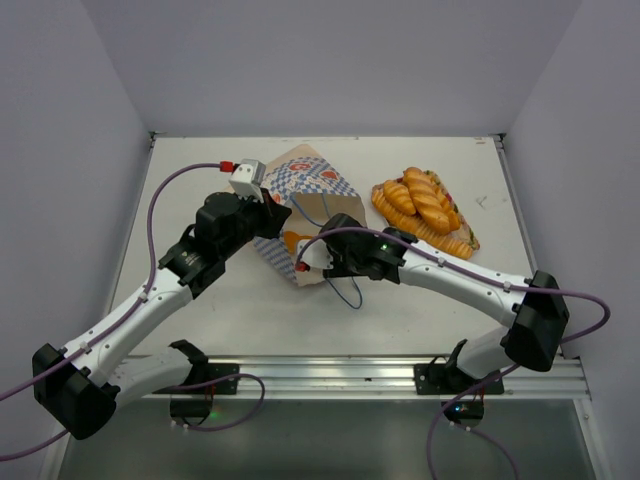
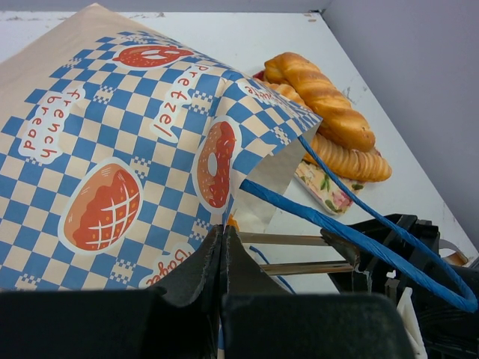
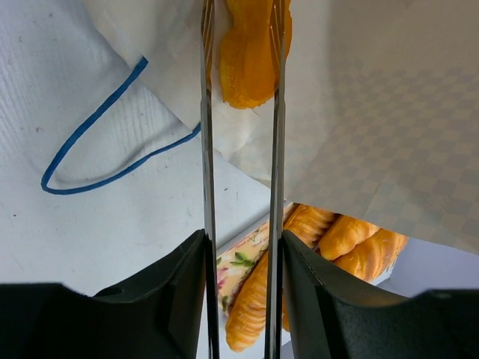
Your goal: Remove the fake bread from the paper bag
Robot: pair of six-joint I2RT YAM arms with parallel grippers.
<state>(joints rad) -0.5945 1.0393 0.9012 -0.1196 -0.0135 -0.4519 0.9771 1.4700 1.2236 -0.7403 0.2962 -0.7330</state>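
The paper bag (image 1: 305, 185) lies on its side mid-table with its mouth toward the arms; its checkered side fills the left wrist view (image 2: 112, 149). My left gripper (image 1: 272, 215) is shut on the bag's mouth edge, jaws pinched on the paper (image 2: 223, 228). My right gripper (image 1: 305, 255) carries two long metal blades that reach into the mouth. In the right wrist view the right gripper (image 3: 242, 22) is opening around one golden-orange piece of fake bread (image 3: 251, 52) inside the bag. That bread also shows at the mouth in the top view (image 1: 292, 240).
A pink floral tray (image 1: 468, 243) at the right holds several long ridged loaves (image 1: 425, 205); they also show in the left wrist view (image 2: 329, 112) and the right wrist view (image 3: 352, 232). A blue cord handle (image 1: 345, 290) lies on the table by the mouth. Walls enclose the table.
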